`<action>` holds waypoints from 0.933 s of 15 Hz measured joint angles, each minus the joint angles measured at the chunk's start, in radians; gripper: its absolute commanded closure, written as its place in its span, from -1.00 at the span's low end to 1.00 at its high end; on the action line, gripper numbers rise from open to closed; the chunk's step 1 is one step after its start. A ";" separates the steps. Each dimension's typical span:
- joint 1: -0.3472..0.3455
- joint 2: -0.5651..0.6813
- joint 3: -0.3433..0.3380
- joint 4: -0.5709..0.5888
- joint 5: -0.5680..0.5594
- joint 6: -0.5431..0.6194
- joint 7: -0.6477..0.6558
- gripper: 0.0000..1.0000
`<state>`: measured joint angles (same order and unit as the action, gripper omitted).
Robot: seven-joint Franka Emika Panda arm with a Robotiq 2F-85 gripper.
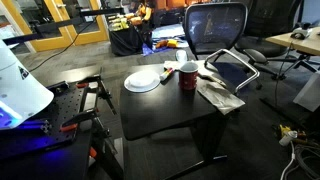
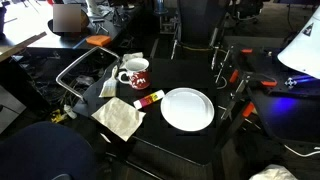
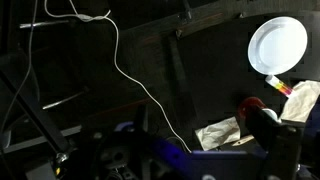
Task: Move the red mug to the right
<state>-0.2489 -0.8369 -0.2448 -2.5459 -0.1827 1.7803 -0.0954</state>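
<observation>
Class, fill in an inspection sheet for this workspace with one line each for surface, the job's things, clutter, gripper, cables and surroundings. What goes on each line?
surface: black table, dark top.
job's things: red mug, upright on the table, nothing gripping it.
clutter: white plate; red-and-yellow marker lying between plate and mug; crumpled paper on the mug's other side.
gripper: open, fingers seen at the bottom of the wrist view.
cables: thin white cable snaking across the wrist view.
surroundings: office chair behind the table; red-handled clamps at the table's edge.
</observation>
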 measured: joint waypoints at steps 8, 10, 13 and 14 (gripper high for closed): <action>0.001 0.000 0.000 0.000 0.000 0.000 0.000 -1.00; 0.011 0.005 0.004 0.000 0.001 0.010 0.000 -1.00; 0.047 0.030 0.037 0.007 0.012 0.034 0.008 -1.00; 0.062 0.045 0.054 0.012 0.019 0.043 0.022 -1.00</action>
<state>-0.1868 -0.7915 -0.1903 -2.5339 -0.1632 1.8235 -0.0737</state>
